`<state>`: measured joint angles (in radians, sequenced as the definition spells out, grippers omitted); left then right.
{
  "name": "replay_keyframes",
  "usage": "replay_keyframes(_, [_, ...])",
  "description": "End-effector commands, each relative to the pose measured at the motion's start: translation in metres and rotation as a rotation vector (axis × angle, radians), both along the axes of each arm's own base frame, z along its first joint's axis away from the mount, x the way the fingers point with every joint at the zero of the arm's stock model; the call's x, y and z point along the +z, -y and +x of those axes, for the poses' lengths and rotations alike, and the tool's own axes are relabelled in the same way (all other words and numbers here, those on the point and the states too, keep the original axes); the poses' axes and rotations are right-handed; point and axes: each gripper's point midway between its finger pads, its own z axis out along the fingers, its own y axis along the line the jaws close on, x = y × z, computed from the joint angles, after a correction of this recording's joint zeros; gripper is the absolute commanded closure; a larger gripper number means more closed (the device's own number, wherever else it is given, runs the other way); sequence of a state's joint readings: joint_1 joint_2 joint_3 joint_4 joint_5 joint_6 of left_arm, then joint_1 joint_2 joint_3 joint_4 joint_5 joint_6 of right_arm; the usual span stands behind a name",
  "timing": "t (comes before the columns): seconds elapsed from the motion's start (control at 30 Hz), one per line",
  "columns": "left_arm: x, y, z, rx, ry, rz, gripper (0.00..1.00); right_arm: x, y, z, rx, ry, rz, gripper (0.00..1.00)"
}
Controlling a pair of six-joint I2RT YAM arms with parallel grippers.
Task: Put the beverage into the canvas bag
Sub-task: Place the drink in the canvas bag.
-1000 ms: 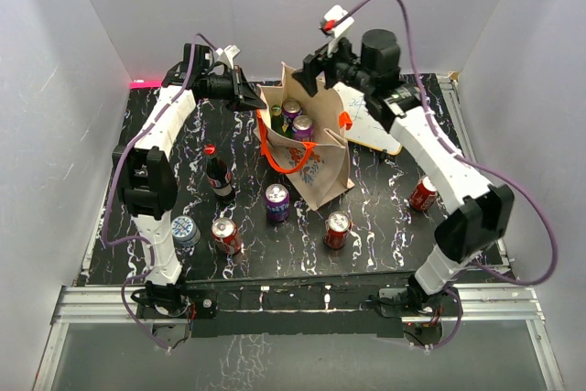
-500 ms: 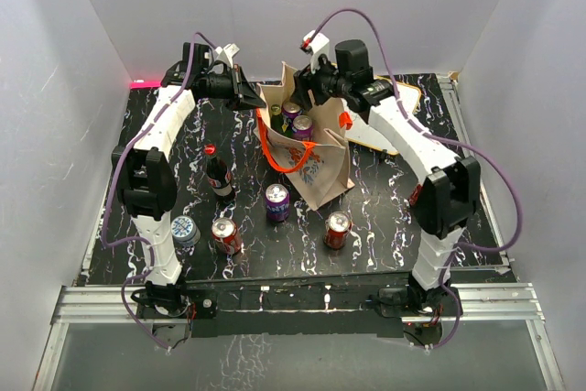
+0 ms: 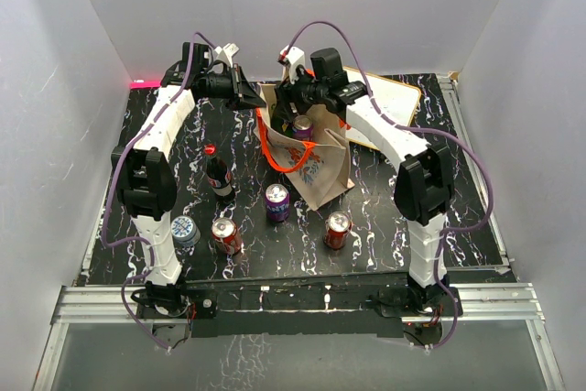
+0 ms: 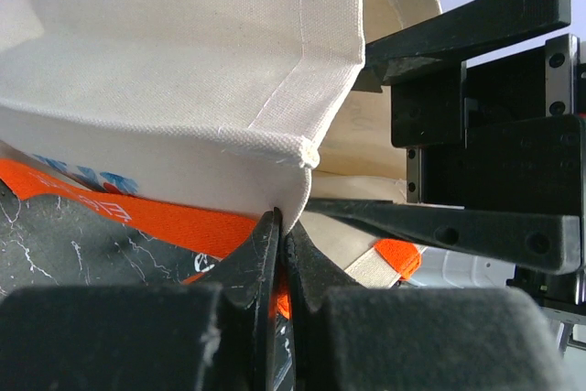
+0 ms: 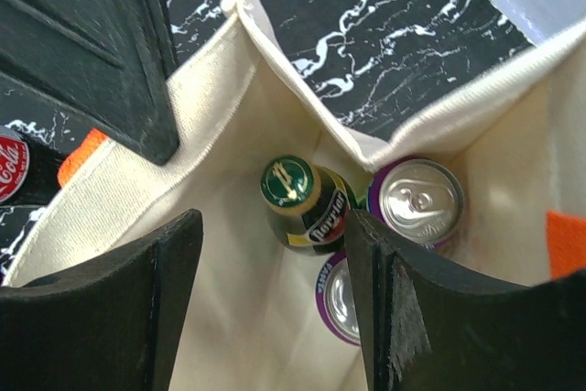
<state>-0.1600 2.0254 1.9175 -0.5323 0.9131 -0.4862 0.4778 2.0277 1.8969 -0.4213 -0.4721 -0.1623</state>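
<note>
Canvas bag [image 3: 326, 168], one green bottle [image 5: 307, 204], two purple cans [image 5: 419, 200] inside

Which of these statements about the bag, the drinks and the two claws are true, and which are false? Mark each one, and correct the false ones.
1. The left claw is shut on the rim of the canvas bag. True.
2. The right claw grips a red can. False: it is open and empty, above the bag's mouth.
3. A green-capped bottle and two purple cans are inside the bag. True.
4. The bag lies flat on its side. False: it stands upright with its mouth open.
5. No drinks stand on the table. False: a cola bottle and a red can, among others, stand outside the bag.
</note>
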Motion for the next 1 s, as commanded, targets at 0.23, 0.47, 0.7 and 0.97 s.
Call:
replay_keyframes(0.23, [0.058,-0.002,-0.02,-0.039,0.09,-0.059,1.0,0.008,-0.03,0.022,0.006,0.086,0.043,0.38])
replay_keyframes(0.47, [0.057,-0.003,-0.02,-0.034,0.09,-0.053,1.0,0.003,-0.034,0.025,-0.002,0.077,0.061,0.5])
replay_keyframes(0.7, [0.053,-0.004,-0.021,-0.032,0.084,-0.043,1.0,0.007,-0.038,0.027,-0.008,0.081,0.081,0.71])
replay_keyframes(0.97, [0.05,-0.005,-0.025,-0.038,0.071,-0.034,0.99,0.033,-0.038,0.03,-0.032,0.184,0.159,0.92])
